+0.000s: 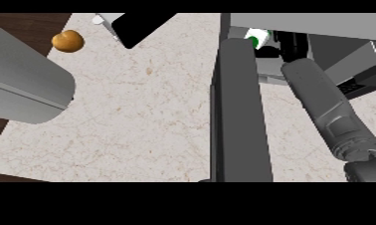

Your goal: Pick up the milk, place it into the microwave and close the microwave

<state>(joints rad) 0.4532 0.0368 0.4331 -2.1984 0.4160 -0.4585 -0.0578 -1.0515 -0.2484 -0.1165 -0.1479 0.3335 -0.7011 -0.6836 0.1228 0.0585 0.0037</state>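
Reaching into microwave (308,22), right hand (283,45) by milk (257,37)

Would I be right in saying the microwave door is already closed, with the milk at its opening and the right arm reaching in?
Not quite: the head view shows the microwave door standing open. The milk is at the opening, and the right arm reaches in.

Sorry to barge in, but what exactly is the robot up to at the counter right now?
It is loading milk into the microwave. The right forearm reaches past the open microwave door into the cavity, where the white and green milk carton shows. The hand there is hidden. A brown round item sits on the counter.
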